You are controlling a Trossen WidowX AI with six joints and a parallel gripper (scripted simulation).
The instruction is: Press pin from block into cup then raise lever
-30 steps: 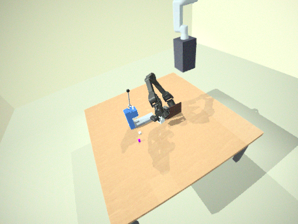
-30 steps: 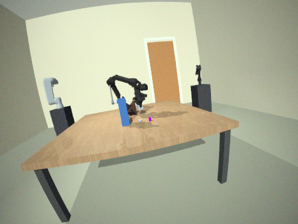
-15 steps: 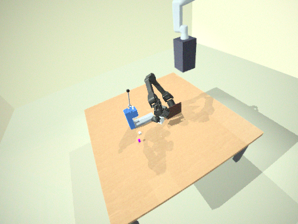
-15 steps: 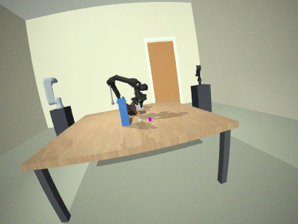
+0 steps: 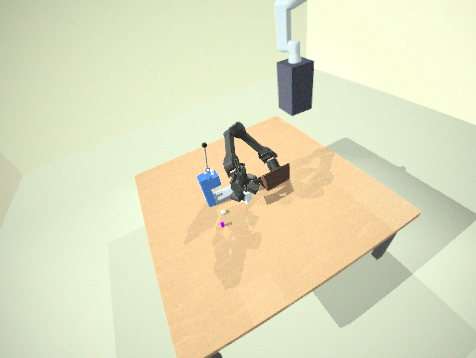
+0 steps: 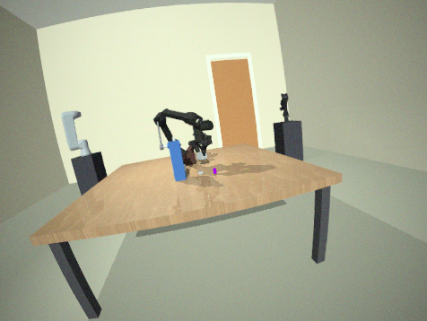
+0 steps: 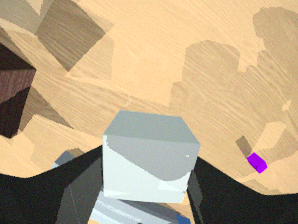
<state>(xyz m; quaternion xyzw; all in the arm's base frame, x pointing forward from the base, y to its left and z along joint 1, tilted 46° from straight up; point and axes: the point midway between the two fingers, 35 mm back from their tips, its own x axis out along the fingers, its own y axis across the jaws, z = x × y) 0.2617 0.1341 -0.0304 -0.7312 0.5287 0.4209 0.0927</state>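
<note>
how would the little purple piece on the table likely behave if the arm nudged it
The purple piece looks small beside the gripper, so it would probably shift easily. Its straight edges and flat faces suggest sliding or tipping rather than rolling far. Its crisp, blocky shape hints it is stiff.
</note>
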